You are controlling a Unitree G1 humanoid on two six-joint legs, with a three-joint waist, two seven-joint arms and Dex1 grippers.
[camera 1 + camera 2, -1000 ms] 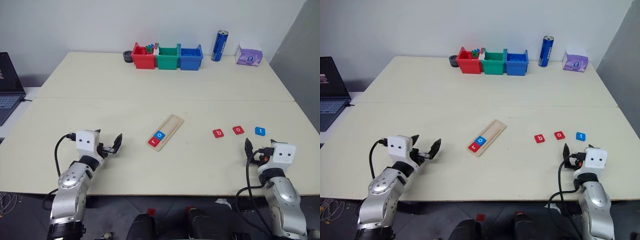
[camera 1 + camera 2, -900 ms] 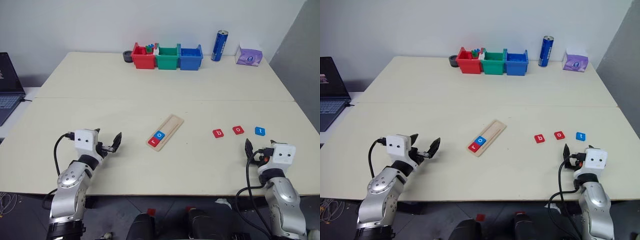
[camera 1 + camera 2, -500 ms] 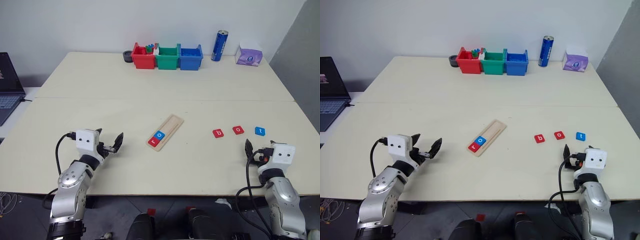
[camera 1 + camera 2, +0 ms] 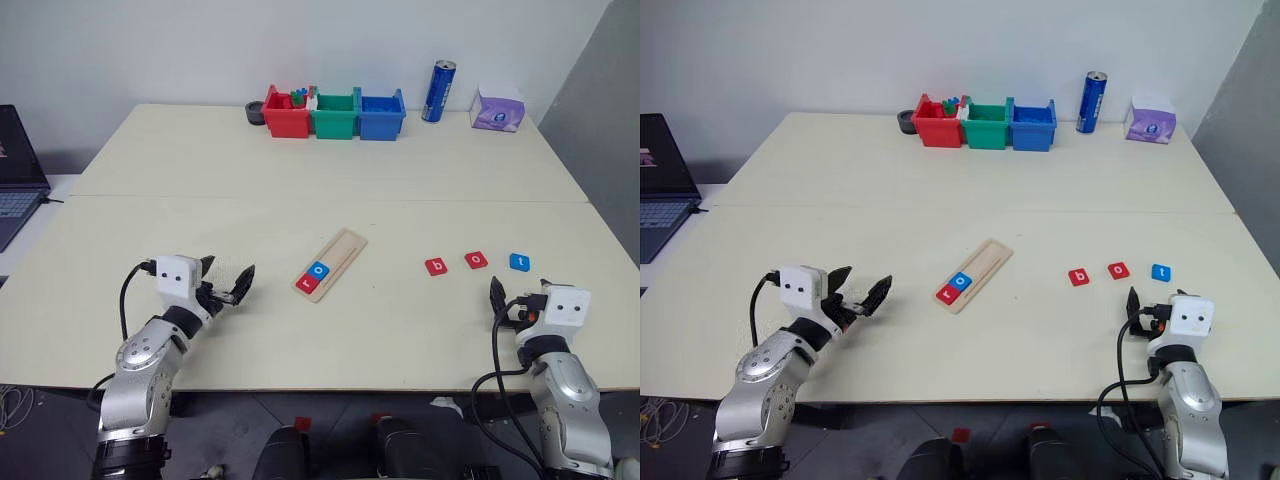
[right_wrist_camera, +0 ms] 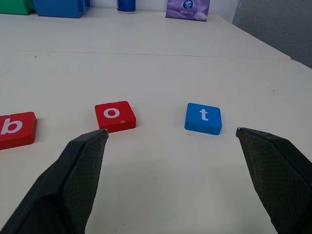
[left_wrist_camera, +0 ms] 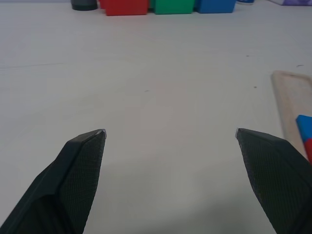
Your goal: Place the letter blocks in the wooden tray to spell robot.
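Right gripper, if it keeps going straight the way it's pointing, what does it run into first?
Probably the red o block or the blue t block. The open right gripper points at the gap between them; depth is hard to judge.

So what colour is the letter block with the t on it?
Blue, with a white letter: the t block shows best in the right wrist view.

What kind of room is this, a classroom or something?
Probably a lab or office test space: a plain table against a bare wall, a laptop at its side, and sorting bins and letter blocks laid out like an exercise.
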